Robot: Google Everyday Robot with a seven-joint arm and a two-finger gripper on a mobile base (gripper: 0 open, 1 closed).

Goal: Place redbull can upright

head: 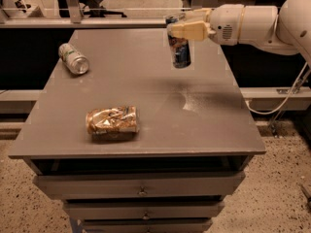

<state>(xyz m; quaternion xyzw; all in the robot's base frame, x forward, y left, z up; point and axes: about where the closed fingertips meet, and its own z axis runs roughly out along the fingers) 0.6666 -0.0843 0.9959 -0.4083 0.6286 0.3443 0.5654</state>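
The redbull can [180, 50], slim, blue and silver, hangs nearly upright above the far right part of the grey table [146, 120]. My gripper [183, 27] comes in from the right on a white arm and is shut on the can's upper part. The can's bottom is a little above the tabletop, tilted slightly. The can's top is partly hidden by the cream-coloured fingers [189, 31].
A green and silver can [74, 58] lies on its side at the far left of the table. A gold-brown foil snack bag [112, 122] lies near the front left. Drawers sit under the tabletop. A rail and shelf run behind the table.
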